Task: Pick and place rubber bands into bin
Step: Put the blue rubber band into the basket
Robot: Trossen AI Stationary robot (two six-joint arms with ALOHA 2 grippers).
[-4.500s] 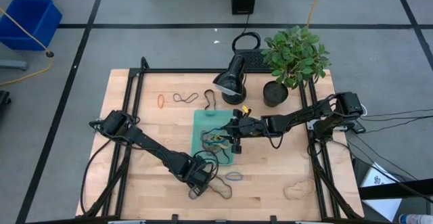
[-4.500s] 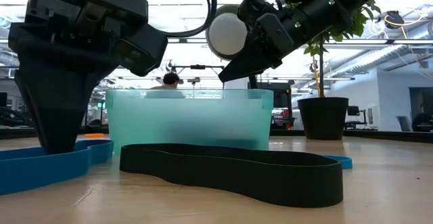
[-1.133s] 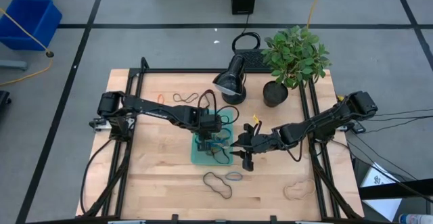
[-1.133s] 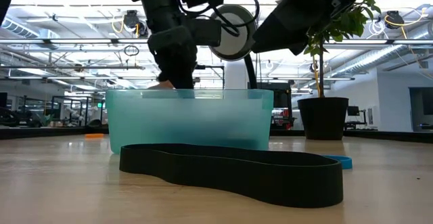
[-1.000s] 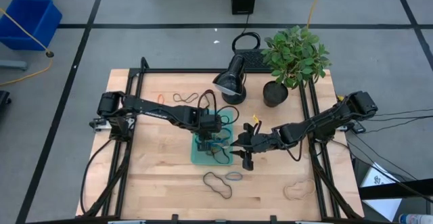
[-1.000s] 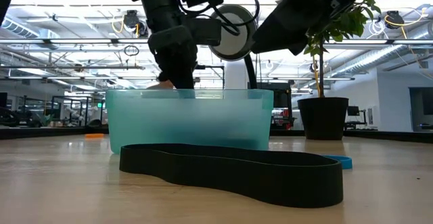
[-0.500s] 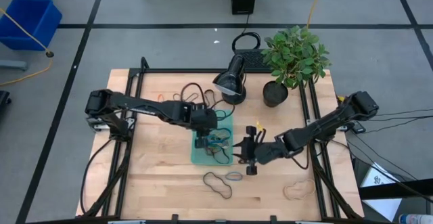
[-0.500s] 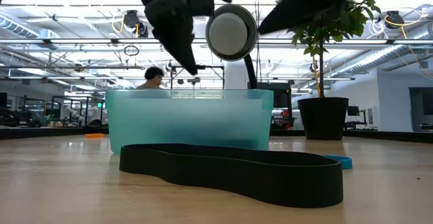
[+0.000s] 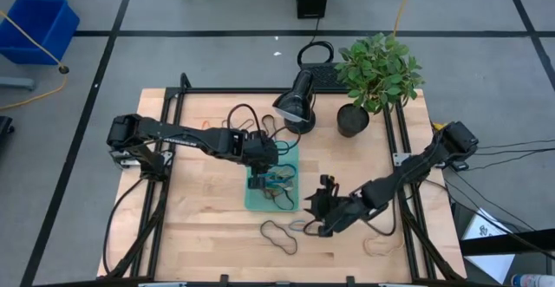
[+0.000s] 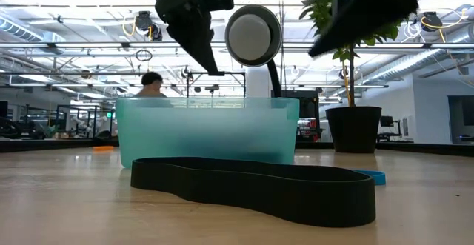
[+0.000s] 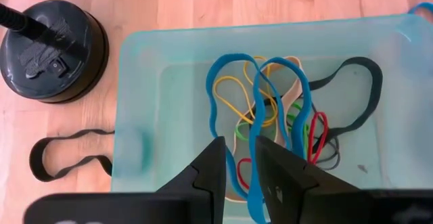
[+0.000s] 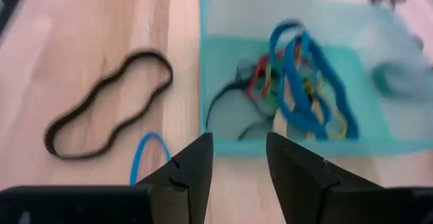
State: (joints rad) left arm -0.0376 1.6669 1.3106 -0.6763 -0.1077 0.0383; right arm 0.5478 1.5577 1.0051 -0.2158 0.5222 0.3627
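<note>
The teal bin (image 9: pixel 290 161) stands mid-table and holds several rubber bands: a long blue one (image 11: pixel 218 102), yellow (image 11: pixel 233 83), red (image 11: pixel 318 130), green and black (image 11: pixel 369 88). My left gripper (image 11: pixel 238 146) hangs open above the bin's inside, with nothing between its fingers. My right gripper (image 12: pixel 238 143) is open over bare wood just right of the bin's right wall. A small blue band (image 12: pixel 143 155) and a long black band (image 12: pixel 108 105) lie flat on the table beside it.
A desk lamp (image 9: pixel 297 103) and a potted plant (image 9: pixel 375 75) stand at the far side behind the bin. A black band (image 11: pixel 67 158) lies by the lamp base (image 11: pixel 54 51). A tan band (image 9: pixel 379 245) lies near the right front corner.
My left gripper has risen from beside the bin to above its rim, and the bands stay in the bin. My right gripper has swung toward the table's near edge, away from the bin's right side, and rolled, ending beside the small blue band.
</note>
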